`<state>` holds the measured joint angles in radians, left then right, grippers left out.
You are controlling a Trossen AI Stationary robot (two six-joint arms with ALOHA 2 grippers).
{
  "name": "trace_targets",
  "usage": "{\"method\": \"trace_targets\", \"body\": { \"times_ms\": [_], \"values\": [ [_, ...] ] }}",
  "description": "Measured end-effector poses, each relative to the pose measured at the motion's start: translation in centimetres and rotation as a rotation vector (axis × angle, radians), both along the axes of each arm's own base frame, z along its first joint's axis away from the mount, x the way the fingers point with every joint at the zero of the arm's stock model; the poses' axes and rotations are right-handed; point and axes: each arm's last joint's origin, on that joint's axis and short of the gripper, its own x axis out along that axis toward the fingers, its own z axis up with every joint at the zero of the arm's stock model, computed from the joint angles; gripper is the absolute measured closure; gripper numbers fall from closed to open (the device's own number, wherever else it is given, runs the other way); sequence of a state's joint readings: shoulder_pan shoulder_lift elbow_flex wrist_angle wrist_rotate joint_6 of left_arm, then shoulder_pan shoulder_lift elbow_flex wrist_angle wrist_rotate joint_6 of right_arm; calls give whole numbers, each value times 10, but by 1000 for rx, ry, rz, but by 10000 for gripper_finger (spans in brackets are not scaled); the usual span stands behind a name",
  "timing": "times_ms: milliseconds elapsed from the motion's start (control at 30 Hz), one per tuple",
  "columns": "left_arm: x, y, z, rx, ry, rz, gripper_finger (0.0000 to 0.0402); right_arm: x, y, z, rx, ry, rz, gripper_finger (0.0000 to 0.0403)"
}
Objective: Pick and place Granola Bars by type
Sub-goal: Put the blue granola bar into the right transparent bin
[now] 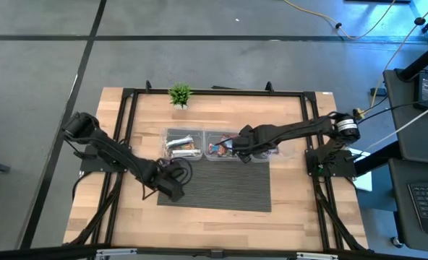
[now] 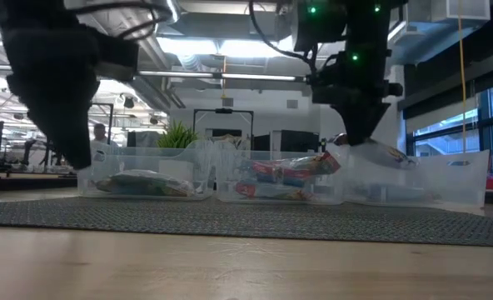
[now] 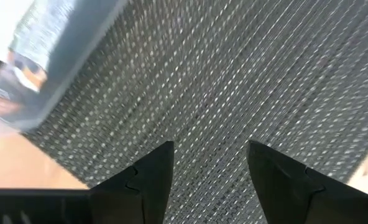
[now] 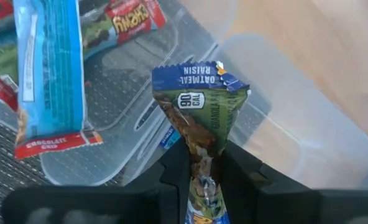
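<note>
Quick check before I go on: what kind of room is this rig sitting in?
Probably a robotics lab or open-plan workshop: the light wooden table stands on grey concrete floor, a black desk with a keyboard sits beside it, and exposed ceiling ducts hang above distant workstations.

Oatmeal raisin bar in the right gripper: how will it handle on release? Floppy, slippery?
Likely light and fairly floppy: the oatmeal raisin bar is crumpled and narrowed where the right gripper pinches it. The glossy wrapper probably slips easily. Being flat, it should land flat in the clear bin rather than roll.
</note>
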<state>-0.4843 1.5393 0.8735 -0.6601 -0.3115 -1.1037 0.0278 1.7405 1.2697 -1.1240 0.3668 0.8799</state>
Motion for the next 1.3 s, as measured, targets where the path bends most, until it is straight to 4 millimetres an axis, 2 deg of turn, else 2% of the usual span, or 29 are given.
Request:
{"method": "trace_targets", "body": {
  "times_ms": [333, 500, 800, 1167, 1300],
  "values": [
    [8, -5, -30, -11, 86, 54, 208, 3, 1, -6, 29, 28, 44, 325],
    [11, -7, -38, -34, 113, 49, 206, 4, 2, -6, 61, 19, 53, 325],
    [18, -11, -38, -79, 51, 40, 207, 12, 3, -5, 101, -65, 76, 325],
    [17, -11, -38, -59, 56, -1, 209, 16, 3, -5, 100, -110, 79, 325],
    [17, -11, -37, -56, 58, -17, 207, 16, 3, -5, 107, -113, 76, 303]
  ]
}}
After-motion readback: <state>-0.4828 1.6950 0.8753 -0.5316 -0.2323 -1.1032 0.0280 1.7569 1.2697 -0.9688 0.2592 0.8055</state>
